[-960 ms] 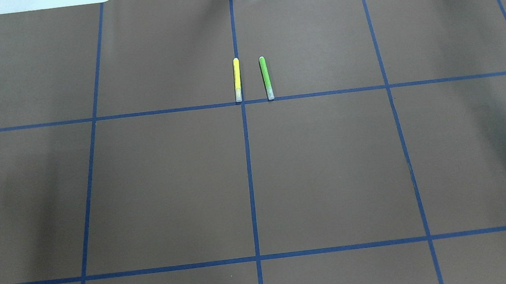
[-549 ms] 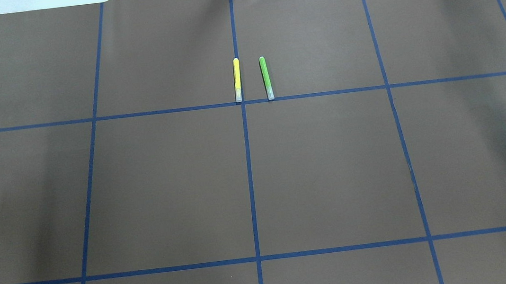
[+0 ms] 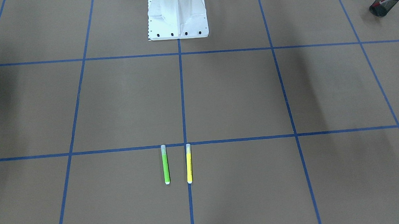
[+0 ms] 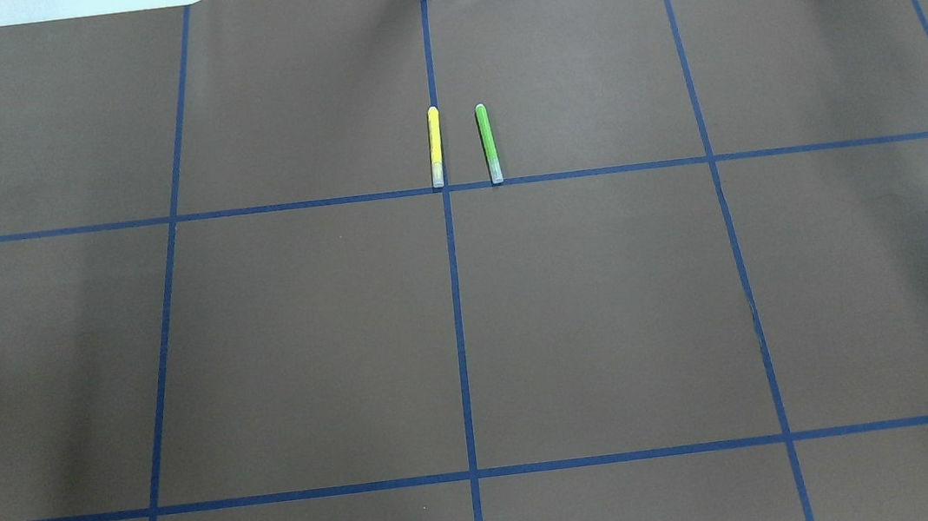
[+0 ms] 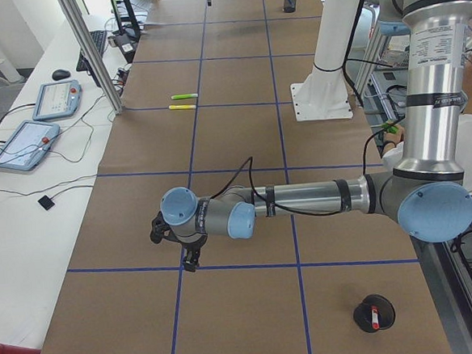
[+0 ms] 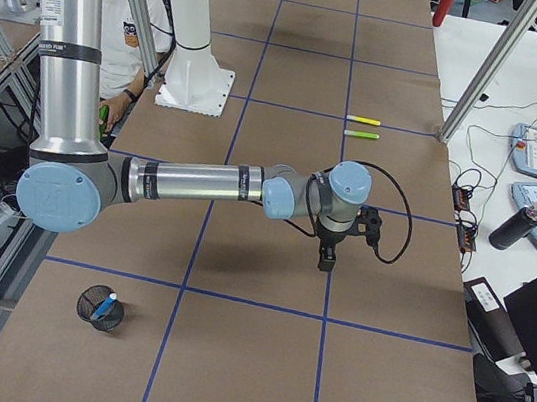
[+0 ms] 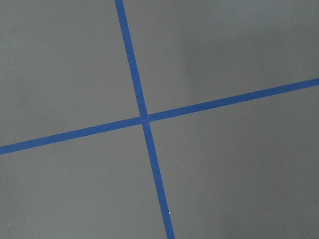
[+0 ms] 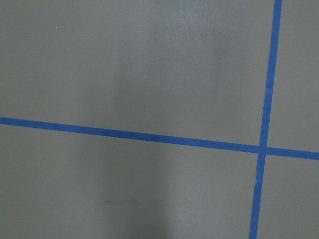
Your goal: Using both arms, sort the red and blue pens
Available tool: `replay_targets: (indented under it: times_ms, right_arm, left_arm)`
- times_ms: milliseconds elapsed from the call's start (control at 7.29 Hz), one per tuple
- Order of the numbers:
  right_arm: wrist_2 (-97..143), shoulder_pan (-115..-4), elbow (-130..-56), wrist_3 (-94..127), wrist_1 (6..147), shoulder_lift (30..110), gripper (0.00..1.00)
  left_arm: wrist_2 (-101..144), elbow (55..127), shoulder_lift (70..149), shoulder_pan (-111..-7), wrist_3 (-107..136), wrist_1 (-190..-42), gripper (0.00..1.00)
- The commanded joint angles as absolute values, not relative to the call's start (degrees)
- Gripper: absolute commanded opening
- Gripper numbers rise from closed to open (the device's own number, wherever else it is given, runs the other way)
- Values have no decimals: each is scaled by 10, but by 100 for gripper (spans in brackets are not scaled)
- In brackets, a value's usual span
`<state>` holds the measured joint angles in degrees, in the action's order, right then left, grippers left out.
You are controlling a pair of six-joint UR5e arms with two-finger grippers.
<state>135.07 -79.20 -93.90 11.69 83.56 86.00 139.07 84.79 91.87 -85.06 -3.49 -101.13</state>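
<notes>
I see the left arm (image 5: 302, 198) with its upper link upright at the robot's side of the table and its forearm stretched level over the brown mat (image 4: 307, 339). The wrist is bent so the left gripper (image 5: 191, 263) points straight down, hovering well above the mat. Its fingers are spread, and its wrist camera gives me only mat and a tape crossing.

The right arm (image 6: 200, 183) mirrors this at the other end, with an upright link, a level forearm, and the right gripper (image 6: 326, 262) hanging down over the mat. Its fingers are spread too.

The red pen (image 5: 375, 317) leans inside the left cup (image 5: 360, 306), a black mesh holder at the mat's left end on the robot's side. The blue pen (image 6: 105, 305) leans inside the right cup (image 6: 84, 307) at the opposite end.

Mid-table on the far side, the yellow pen (image 4: 435, 148) and green pen (image 4: 489, 144) lie parallel and apart, their capped ends at a cross line of tape, well away from both grippers
</notes>
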Motion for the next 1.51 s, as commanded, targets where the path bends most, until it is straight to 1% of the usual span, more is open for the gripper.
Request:
replay_targets:
  times_ms: [0, 137, 274, 686, 1372]
  right_arm:
    - [1350, -792, -942, 117, 836, 862, 100]
    - [1347, -790, -940, 117, 836, 862, 100]
    - [1346, -794, -941, 115, 837, 862, 100]
    - [1343, -808, -942, 48, 896, 859, 100]
    - [1340, -809, -958, 52, 899, 860, 100]
  left_arm:
    - [1392, 849, 927, -851, -13, -996, 100]
    - [1392, 853, 942, -851, -16, -949, 100]
    - [1393, 861, 943, -853, -18, -941, 100]
    - [1386, 869, 942, -859, -50, -940, 100]
    - [1385, 892, 934, -861, -45, -942, 100]
